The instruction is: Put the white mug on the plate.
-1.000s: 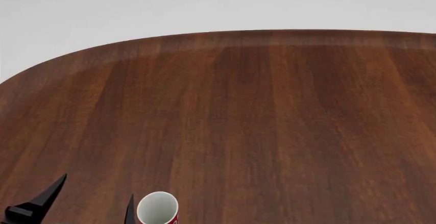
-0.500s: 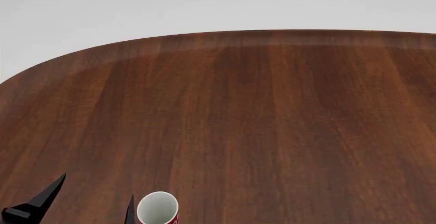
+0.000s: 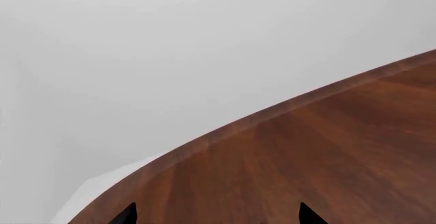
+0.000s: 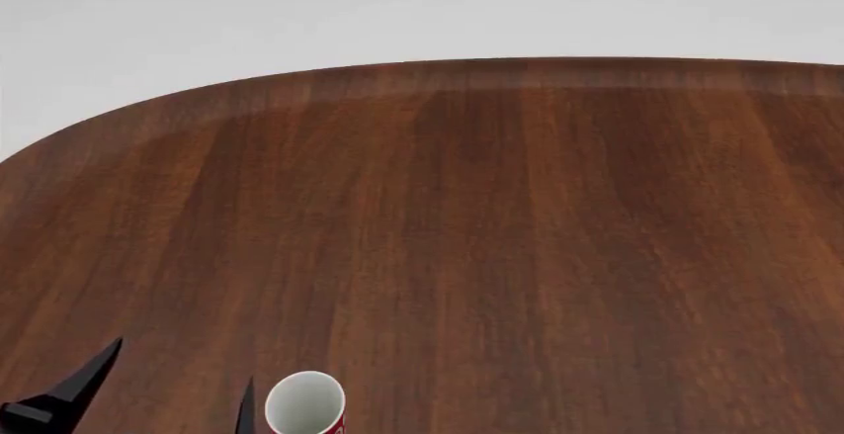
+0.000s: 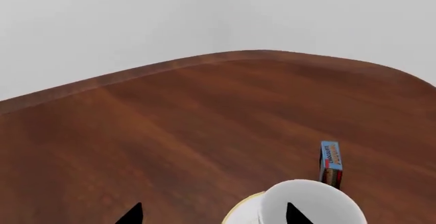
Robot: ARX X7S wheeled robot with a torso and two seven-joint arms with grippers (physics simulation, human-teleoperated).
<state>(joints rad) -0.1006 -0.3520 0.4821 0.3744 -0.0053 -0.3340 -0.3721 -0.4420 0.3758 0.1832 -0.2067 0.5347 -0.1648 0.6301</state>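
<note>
The white mug point(image 5: 310, 206) sits close ahead of the right gripper point(image 5: 212, 216), whose jaws are spread wide, off centre toward one fingertip with the plate point(image 5: 242, 209) just beside it, so this arm looks nearer than the equally spread left gripper point(image 4: 176, 380) at the head view's lower left

We see little of the body: the left gripper point(image 4: 152, 390) shows matte black, tapering fingers. The right gripper point(image 5: 213, 214) shows two black pointed tips.
</note>
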